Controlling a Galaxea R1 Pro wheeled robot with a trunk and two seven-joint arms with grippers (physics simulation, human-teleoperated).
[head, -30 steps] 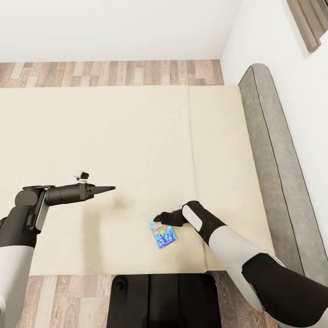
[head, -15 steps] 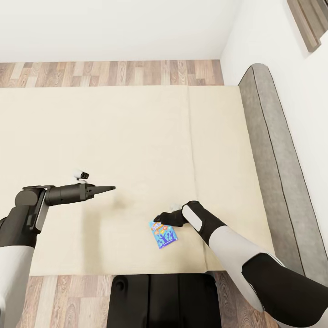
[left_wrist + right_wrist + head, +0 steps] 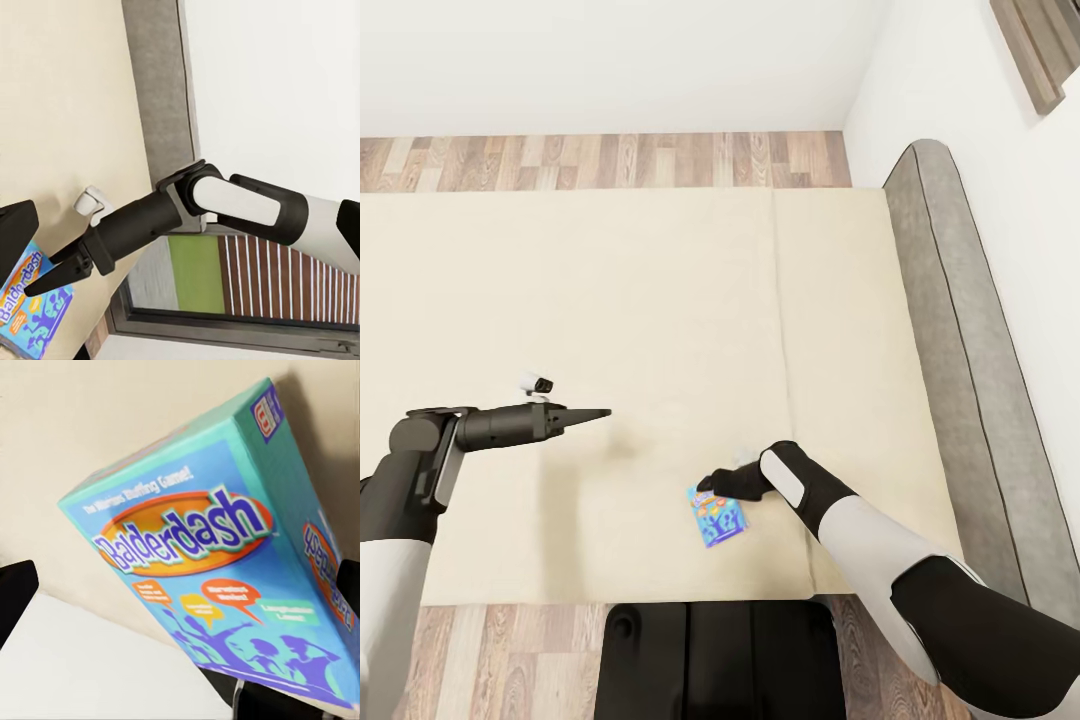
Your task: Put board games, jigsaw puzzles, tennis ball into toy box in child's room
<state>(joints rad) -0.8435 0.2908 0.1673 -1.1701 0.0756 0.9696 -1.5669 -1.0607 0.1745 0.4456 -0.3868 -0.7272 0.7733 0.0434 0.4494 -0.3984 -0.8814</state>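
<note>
A bright blue board game [image 3: 718, 516] with an orange "Balderdash" print lies near the front edge of the beige bed [image 3: 660, 300]. My right gripper [image 3: 706, 484] is at the box's far end, low over the mattress. In the right wrist view the box [image 3: 217, 555] looms close and tilted, between my black fingertips [image 3: 15, 596] at the picture's sides, so the jaws stand open. The left wrist view looks across at that gripper [image 3: 52, 271] and the box [image 3: 30, 304]. My left gripper [image 3: 598, 412] hovers open over bare mattress, well left of the box.
A low grey headboard [image 3: 960, 340] runs along the bed's right side against the white wall. Wood plank floor [image 3: 610, 160] lies beyond the bed and at its near edge. My dark base [image 3: 720, 660] stands against the front edge.
The blue box has shifted slightly under my right gripper. My left arm has drawn back a little to the left.
</note>
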